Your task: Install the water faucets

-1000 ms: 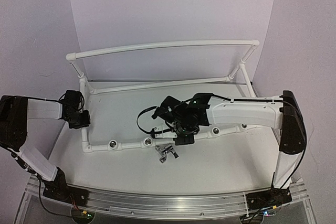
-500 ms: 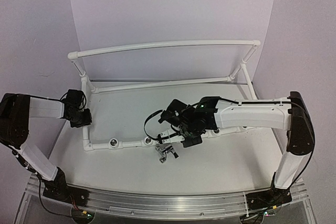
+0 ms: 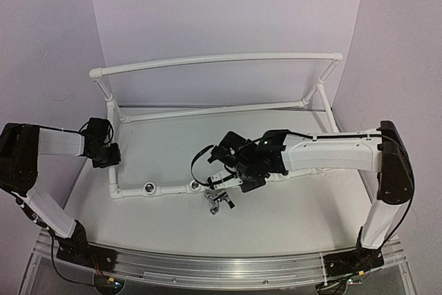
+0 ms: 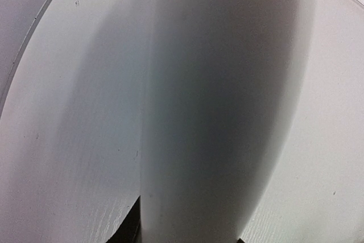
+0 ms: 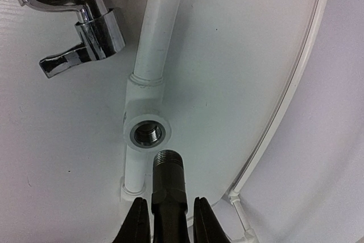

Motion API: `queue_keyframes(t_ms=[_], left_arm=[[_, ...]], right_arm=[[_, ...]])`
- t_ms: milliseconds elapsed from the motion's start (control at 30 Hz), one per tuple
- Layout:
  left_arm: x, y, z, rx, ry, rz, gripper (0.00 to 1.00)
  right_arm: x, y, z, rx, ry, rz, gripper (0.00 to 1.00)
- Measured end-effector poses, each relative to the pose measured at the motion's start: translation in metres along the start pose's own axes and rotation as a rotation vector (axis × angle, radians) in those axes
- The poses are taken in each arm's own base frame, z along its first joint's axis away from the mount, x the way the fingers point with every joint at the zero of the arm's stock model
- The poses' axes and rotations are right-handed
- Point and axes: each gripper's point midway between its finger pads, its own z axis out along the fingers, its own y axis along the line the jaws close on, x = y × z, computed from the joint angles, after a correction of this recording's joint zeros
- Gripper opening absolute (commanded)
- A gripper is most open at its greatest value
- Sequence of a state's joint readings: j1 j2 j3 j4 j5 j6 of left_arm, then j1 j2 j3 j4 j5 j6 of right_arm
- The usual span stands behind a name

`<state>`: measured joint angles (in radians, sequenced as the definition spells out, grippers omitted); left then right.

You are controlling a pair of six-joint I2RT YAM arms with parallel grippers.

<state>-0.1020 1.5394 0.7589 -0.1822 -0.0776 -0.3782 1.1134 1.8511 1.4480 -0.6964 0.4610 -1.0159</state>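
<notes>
Where an aluminium rail [image 3: 228,272] edged the near side, a white table [image 3: 297,219] was seen. A loose faucet [image 3: 219,200] was laid mid-table, just before the pipe frame [image 3: 159,188]. The second faucet [image 5: 167,169] was clamped by its stem in the right claw [image 5: 169,206], its tip just short of a socket [image 5: 149,134]. The left claw [image 3: 105,155] was closed around the frame's left pipe. Lilac walls [image 3: 228,12] were set behind. Since a second earlier, the right elbow had been swung toward the right edge.

Surface: a flat white tabletop [image 3: 290,212] carried everything.
Frame: a white plastic pipe frame [image 3: 166,189] stood on it, its near rail lying flat.
Loose part: a small silvery metal water faucet [image 3: 219,200] lay just before that rail.
</notes>
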Motion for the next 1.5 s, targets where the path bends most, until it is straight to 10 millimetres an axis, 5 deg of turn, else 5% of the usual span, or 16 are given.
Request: queue_keyframes(t_ms=[733,1500], left_arm=[[0.000,0.000,0.000,0.003,0.001,-0.001,0.01],[0.000,-0.001,0.000,0.007,0.002,-0.002,0.00]], right_arm=[[-0.005,0.029,0.014,0.023,0.038,-0.199,0.00],[-0.008,0.021,0.018,0.075,0.048,-0.249,0.00]])
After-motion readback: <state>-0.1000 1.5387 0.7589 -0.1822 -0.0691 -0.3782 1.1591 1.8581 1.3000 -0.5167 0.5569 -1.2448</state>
